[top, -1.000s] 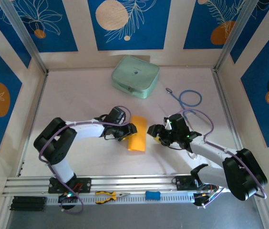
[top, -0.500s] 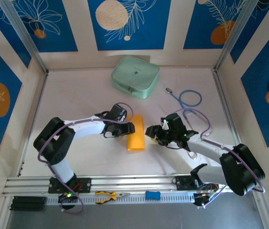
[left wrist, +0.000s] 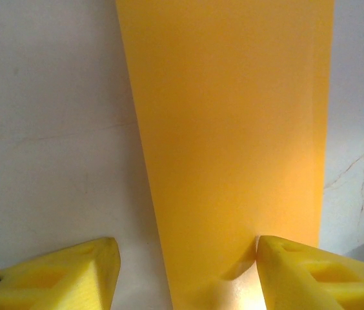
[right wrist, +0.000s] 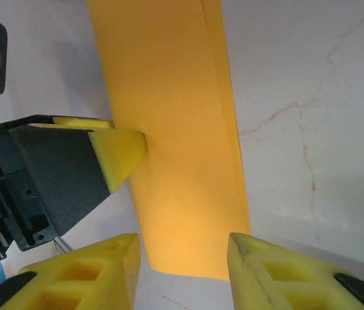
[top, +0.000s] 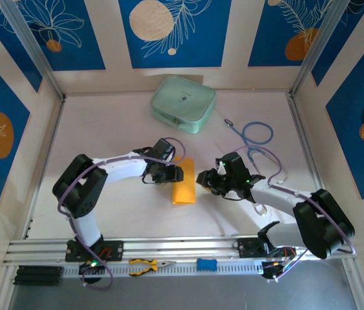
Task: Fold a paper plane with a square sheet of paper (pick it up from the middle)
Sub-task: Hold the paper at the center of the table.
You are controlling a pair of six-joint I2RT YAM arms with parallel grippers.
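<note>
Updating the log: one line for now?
folded paper sheet: lying on table | left gripper: open, at left edge | right gripper: open, at right edge

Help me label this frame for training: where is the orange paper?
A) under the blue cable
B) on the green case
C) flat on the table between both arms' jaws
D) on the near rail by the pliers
C: the paper lies flat on the table, left jaws on one side, right jaws on the other.
</note>
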